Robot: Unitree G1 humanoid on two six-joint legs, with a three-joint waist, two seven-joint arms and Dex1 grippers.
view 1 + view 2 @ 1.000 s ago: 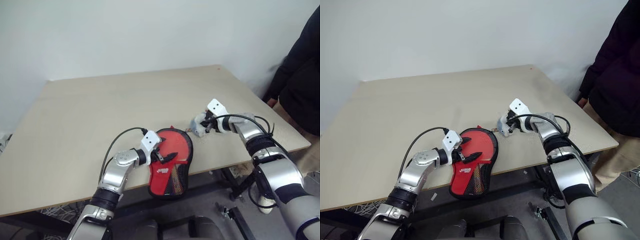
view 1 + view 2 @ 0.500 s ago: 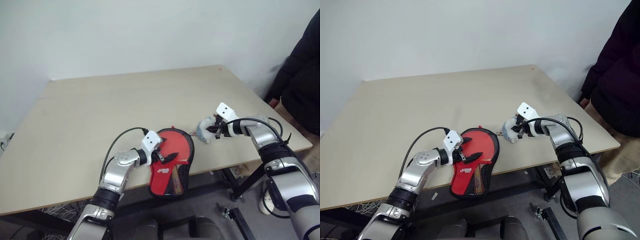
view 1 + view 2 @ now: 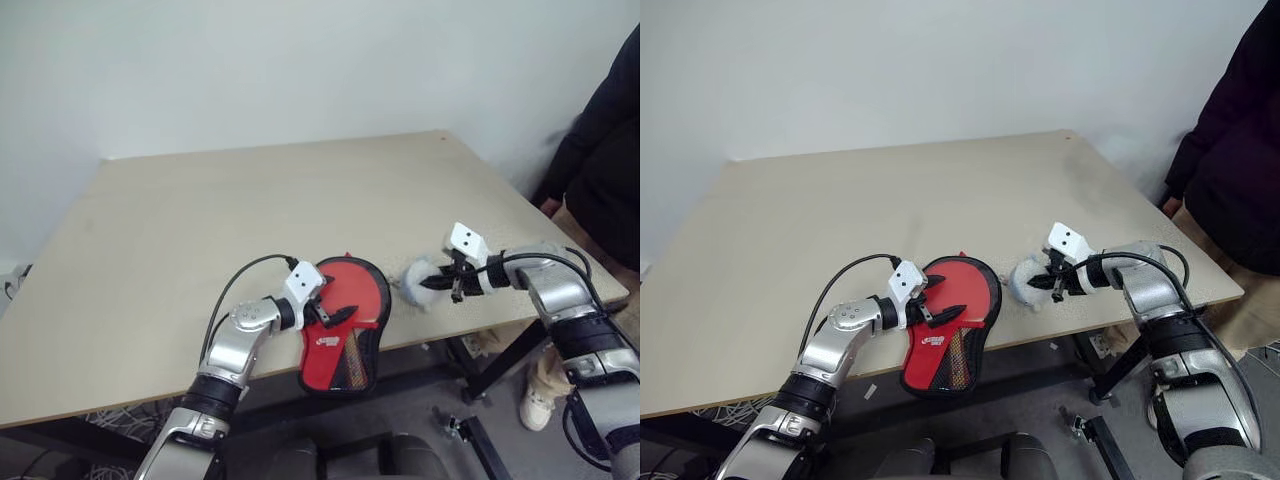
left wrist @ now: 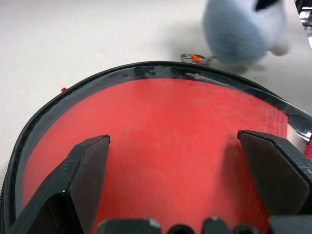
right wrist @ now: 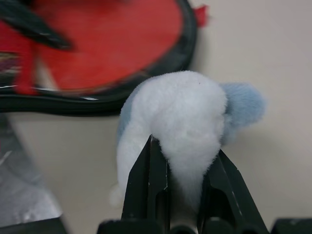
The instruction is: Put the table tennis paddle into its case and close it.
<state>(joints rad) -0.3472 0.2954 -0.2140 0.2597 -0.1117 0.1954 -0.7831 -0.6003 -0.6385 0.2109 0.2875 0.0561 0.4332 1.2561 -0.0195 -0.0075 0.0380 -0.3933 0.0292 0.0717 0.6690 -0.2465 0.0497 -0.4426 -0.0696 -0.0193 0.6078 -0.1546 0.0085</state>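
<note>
The case point(image 3: 343, 318) lies at the table's front edge with its red window side up and its narrow end hanging over the edge. I cannot tell the table tennis paddle apart from the red panel behind the clear plastic. My left gripper point(image 3: 335, 297) stands open over the round part of the case point(image 4: 161, 126), both fingers inside its rim. To the right of the case, my right gripper point(image 3: 446, 284) is shut on the pale plush charm point(image 5: 180, 112), which rests just off the case's zipper edge point(image 4: 204, 80).
A person in dark clothes point(image 3: 600, 150) stands past the table's right corner. The pale wooden table point(image 3: 250, 200) stretches bare behind the case. The front edge runs close under both grippers.
My right gripper has pulled back toward the front edge and to the right, taking the plush charm with it. The left gripper and the case have stayed put.
</note>
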